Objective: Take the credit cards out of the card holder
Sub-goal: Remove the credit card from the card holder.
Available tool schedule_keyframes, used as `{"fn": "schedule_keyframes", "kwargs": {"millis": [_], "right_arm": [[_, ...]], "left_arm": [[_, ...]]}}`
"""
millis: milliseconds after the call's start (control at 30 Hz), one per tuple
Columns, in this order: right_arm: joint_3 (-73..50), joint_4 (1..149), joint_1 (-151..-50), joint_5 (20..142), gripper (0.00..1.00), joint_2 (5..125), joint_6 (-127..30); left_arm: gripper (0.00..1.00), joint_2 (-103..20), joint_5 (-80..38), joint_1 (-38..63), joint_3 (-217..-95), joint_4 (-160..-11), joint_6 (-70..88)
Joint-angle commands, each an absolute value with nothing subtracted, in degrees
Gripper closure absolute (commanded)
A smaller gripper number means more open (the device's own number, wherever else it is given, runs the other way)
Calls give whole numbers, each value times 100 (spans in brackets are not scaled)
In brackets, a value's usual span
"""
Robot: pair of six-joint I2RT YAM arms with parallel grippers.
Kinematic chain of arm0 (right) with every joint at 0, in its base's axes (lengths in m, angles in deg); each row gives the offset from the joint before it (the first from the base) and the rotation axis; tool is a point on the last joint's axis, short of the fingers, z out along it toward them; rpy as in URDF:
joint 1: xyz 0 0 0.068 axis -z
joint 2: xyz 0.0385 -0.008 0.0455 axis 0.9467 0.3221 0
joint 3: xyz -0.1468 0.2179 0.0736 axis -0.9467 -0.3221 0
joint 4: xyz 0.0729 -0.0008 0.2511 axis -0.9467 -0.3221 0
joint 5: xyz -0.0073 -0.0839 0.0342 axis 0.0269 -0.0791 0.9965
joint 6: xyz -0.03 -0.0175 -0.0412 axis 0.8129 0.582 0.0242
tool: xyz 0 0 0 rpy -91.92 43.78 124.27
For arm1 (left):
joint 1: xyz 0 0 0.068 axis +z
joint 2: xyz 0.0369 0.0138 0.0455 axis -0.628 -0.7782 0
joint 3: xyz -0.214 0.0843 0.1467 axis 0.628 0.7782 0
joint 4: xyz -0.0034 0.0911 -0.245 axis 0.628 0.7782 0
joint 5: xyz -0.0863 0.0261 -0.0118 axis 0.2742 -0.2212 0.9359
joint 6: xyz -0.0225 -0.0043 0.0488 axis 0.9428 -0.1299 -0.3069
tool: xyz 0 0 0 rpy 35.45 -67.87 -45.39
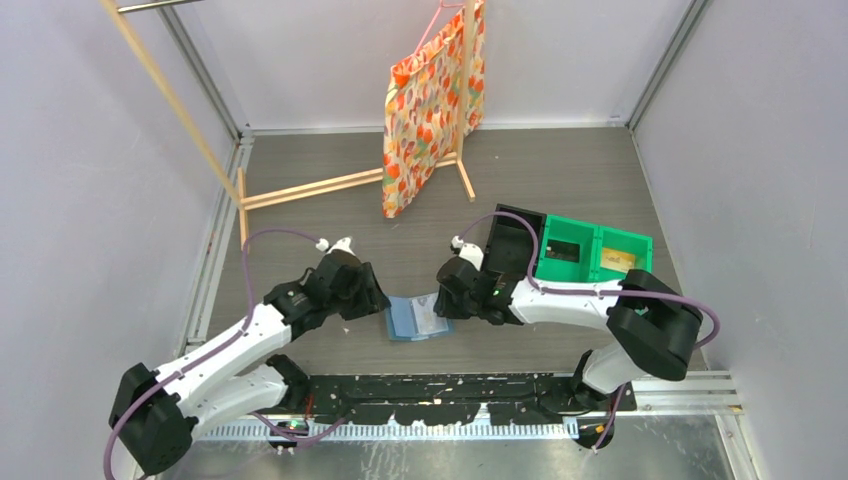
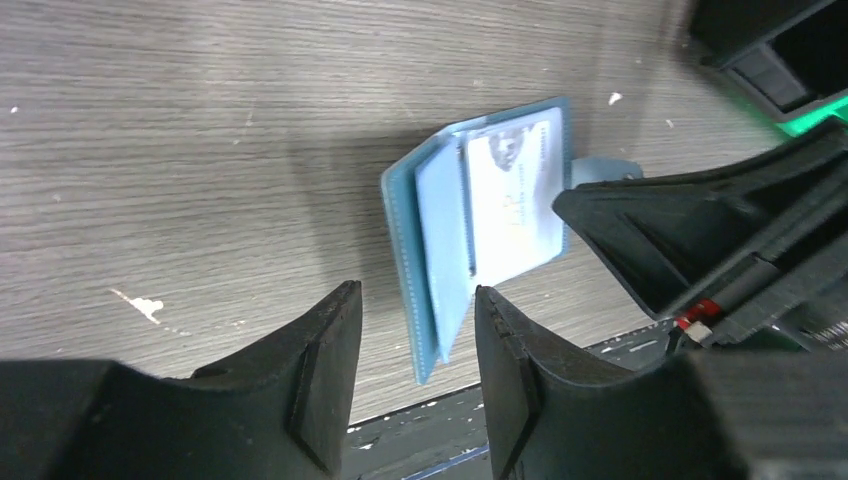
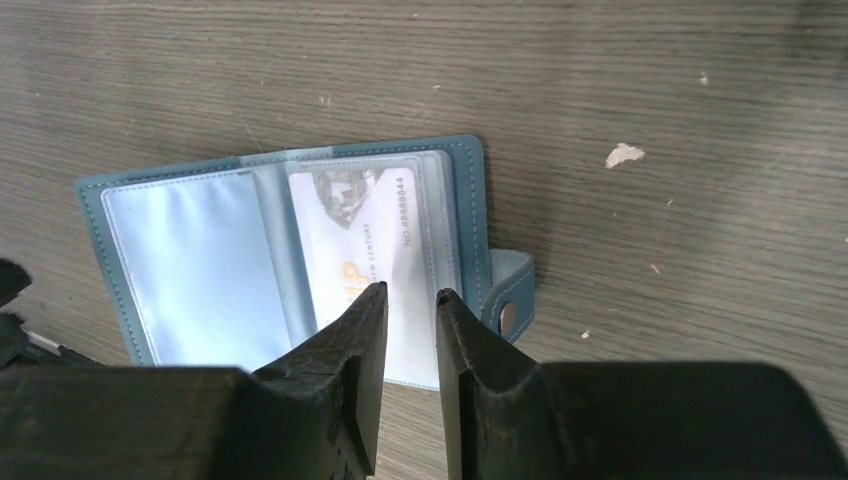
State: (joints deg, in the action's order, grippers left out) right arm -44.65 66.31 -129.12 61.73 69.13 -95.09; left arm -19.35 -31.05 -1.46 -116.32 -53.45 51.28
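The card holder [image 3: 190, 260] lies open on the table [image 3: 650, 100], a whitish card [image 3: 365, 225] in its right sleeve, the right gripper [image 3: 410, 295] narrowly parted over it.

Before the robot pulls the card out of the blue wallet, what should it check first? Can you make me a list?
1. Is the card holder open on the table? Ok.
2. Is a credit card showing in a sleeve? Ok, a whitish one on the snap-tab side.
3. Is the right gripper lined up with that card? Ok, its tips are over the card's near edge.
4. Is the right gripper really pinching the card? Not ok; its jaws stand slightly apart.
5. Is the left gripper steadying the card holder? Not ok; it is open and holds nothing.
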Motion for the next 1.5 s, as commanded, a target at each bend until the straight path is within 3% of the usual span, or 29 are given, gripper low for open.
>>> {"fn": "schedule_keyframes", "kwargs": {"millis": [0,533,1100,1467], "right_arm": [[-4285,6661,-12823,6222,70,6925,-9386],[-4487,7486,-12745,7192,67,7199,-9514],[-4563,7397,-12746,7235,66,7023,-9599],[-4861,7826,-12746,7423,67,6912,-9904]], "left_arm": [[54,-1959,-3271,-332,-11878,-5392,5066],[56,-1738,-3087,-838,-11734,-6589,5358],[58,-2857,-2696,-595,-10362,-8072,5693],[60,-2866,-2732,-584,-10381,-7845,5628]]}}
